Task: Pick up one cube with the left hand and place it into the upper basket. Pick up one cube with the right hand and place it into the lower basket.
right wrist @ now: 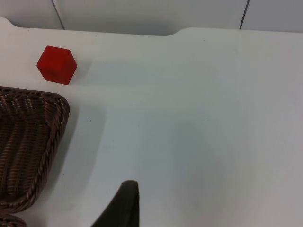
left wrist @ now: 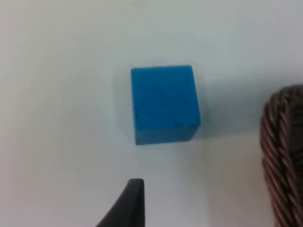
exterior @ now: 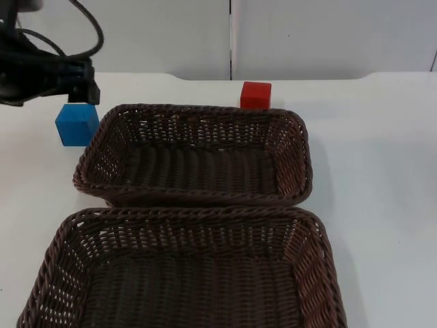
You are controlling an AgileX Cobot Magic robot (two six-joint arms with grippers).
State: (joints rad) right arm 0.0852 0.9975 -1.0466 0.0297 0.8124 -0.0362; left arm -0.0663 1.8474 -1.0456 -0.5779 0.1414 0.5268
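You've got two baskets, both woven wicker-type strands, dark brown, rough ribbed weave w/ twisted rope-like rims: upper basket (exterior: 298, 147) and lower basket (exterior: 321, 273). Slight sheen on the strands, esp. where the upper basket's rim edge (left wrist: 284, 156) sits close to the left wrist cam. Blue cube (exterior: 76, 124) looks smooth, matt, solid colour, poss. painted wood or plastic, can't tell which. Red cube (exterior: 255, 95) same: smooth, matt faces. Table top (exterior: 382, 178) is white, smooth, low-gloss. Left gripper (exterior: 80, 87) is black, matt, plastic-looking; its fingertip (left wrist: 129, 203) smooth, dull.
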